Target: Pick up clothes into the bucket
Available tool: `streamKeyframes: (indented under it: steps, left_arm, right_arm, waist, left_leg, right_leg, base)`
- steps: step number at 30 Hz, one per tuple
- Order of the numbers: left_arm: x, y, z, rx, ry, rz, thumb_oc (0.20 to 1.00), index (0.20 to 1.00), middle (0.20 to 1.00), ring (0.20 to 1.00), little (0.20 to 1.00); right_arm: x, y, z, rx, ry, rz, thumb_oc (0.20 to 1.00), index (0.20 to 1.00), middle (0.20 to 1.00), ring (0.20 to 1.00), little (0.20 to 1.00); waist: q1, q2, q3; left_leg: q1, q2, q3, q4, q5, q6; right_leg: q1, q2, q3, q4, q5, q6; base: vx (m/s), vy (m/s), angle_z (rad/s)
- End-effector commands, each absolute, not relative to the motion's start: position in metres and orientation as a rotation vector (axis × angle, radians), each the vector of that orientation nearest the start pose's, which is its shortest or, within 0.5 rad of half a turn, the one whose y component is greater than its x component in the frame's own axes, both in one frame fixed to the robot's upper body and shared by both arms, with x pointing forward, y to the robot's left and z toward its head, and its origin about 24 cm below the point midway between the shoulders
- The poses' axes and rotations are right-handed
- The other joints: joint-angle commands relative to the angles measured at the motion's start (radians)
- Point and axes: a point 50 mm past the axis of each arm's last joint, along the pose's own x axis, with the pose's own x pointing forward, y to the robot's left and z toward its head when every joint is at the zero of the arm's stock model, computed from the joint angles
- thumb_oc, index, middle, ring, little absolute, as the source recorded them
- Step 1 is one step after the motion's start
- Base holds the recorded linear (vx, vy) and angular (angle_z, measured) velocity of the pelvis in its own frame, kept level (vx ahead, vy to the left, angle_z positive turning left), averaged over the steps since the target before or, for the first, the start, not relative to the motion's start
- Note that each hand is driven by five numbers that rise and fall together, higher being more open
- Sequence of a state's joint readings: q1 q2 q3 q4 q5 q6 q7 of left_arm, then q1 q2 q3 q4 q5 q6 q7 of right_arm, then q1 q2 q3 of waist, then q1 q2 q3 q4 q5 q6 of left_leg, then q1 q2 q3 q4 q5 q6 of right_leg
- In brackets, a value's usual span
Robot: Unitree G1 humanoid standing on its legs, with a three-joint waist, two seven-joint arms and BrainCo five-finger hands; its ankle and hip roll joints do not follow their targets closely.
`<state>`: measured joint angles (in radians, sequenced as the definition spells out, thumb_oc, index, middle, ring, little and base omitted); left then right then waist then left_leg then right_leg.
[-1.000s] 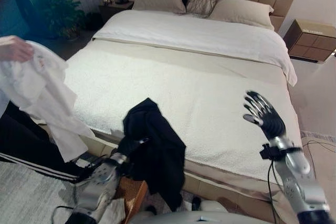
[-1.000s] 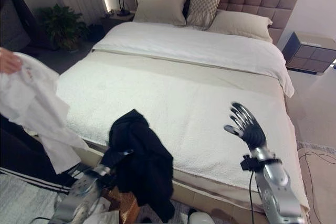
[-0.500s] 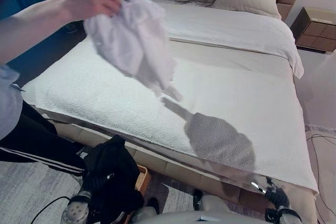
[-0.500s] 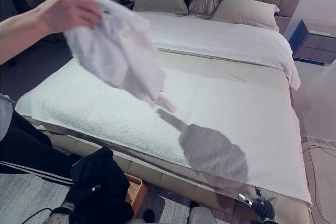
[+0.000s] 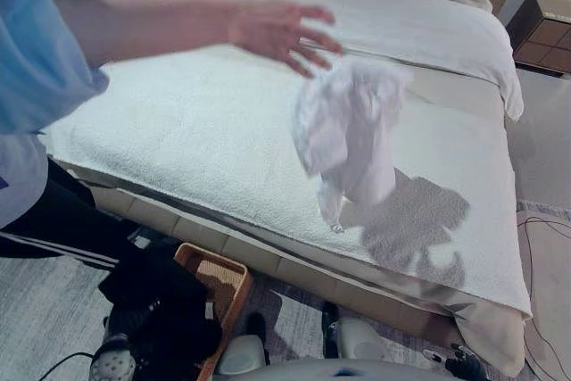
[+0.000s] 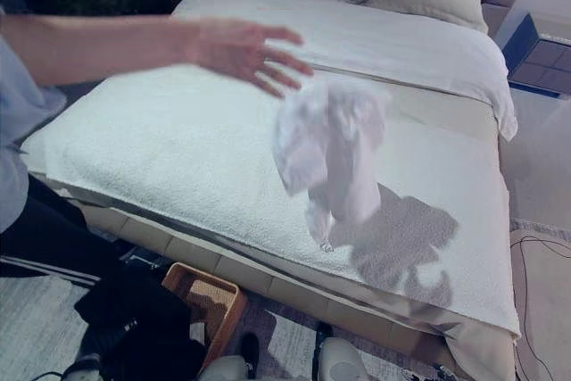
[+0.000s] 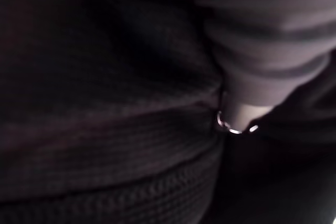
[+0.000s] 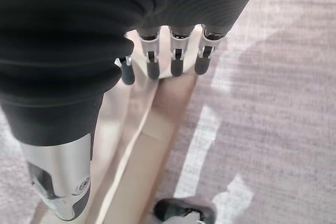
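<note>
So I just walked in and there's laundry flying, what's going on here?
A person's hand is open above a white garment that is in mid-air over the bed, touching nothing. Down at the foot of the bed, a black garment is bunched at the wicker bucket, where the left robot hand is buried in the cloth. The right robot hand hangs open near the floor, holding nothing.

A thin white cloth garment [image 5: 350, 131] is hanging crumpled above a bed [image 5: 205, 122] wearing a nubbly, matt white cover. A woven wicker basket [image 5: 220, 276] is sitting beside dark knitted, ribbed cloth [image 7: 105, 129].
</note>
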<state>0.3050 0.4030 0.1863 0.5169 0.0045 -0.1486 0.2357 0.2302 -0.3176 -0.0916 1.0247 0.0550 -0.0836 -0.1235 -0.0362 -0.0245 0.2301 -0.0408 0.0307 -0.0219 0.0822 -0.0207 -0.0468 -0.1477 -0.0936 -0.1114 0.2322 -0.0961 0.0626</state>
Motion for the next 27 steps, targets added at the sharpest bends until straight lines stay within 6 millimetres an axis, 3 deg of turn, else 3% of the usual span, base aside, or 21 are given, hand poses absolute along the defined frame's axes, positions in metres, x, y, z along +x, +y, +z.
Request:
streamKeyframes:
  steps: [1,9,16,21,27]
  left_arm:
    - [0.140,0.358,-0.010,0.516,0.318,0.706,0.200,0.200,0.200,0.200,0.200]
    - [0.145,0.378,0.025,0.585,0.163,0.864,0.200,0.200,0.200,0.200,0.200]
    - [0.155,0.377,0.049,0.512,0.008,0.910,0.200,0.200,0.200,0.200,0.200]
    - [0.161,0.375,0.047,0.559,0.036,0.860,0.200,0.200,0.200,0.200,0.200]
    - [0.170,0.379,0.023,0.669,0.200,0.772,0.200,0.200,0.200,0.200,0.200]
  right_arm:
    - [0.065,-0.275,-0.145,-0.283,1.080,-0.369,1.000,1.000,1.000,1.000,1.000]
    - [0.076,-0.267,-0.146,-0.279,1.060,-0.351,1.000,1.000,1.000,1.000,1.000]
    - [0.075,-0.263,-0.149,-0.283,1.084,-0.335,1.000,1.000,1.000,1.000,1.000]
    - [0.082,-0.266,-0.147,-0.302,1.067,-0.330,1.000,1.000,1.000,1.000,1.000]
    - [0.093,-0.267,-0.143,-0.325,1.024,-0.312,1.000,1.000,1.000,1.000,1.000]
  waist:
    - [0.007,-0.053,0.009]
    - [0.021,-0.055,0.024]
    - [0.027,-0.048,0.031]
    - [0.025,-0.043,0.034]
    - [0.019,-0.046,0.061]
  left_leg:
    - [-0.073,-0.041,-0.028,0.133,-0.083,-0.001]
    - [-0.079,-0.042,-0.030,0.132,-0.084,-0.003]
    - [-0.084,-0.044,-0.035,0.130,-0.082,-0.004]
    - [-0.086,-0.046,-0.037,0.127,-0.080,-0.004]
    - [-0.106,-0.046,-0.038,0.137,-0.073,-0.004]
  right_leg:
    - [0.100,-0.057,-0.010,-0.118,0.043,0.080]
    - [0.091,-0.059,-0.006,-0.117,0.045,0.082]
    - [0.086,-0.063,-0.010,-0.117,0.045,0.082]
    - [0.084,-0.064,-0.011,-0.116,0.045,0.081]
    - [0.060,-0.065,-0.010,-0.105,0.051,0.082]
  base:
    - [-0.01,0.006,0.07]
    - [0.00,0.001,0.00]
    - [0.00,0.001,0.01]
    - [0.00,0.002,0.01]
    - [-0.03,0.002,0.00]
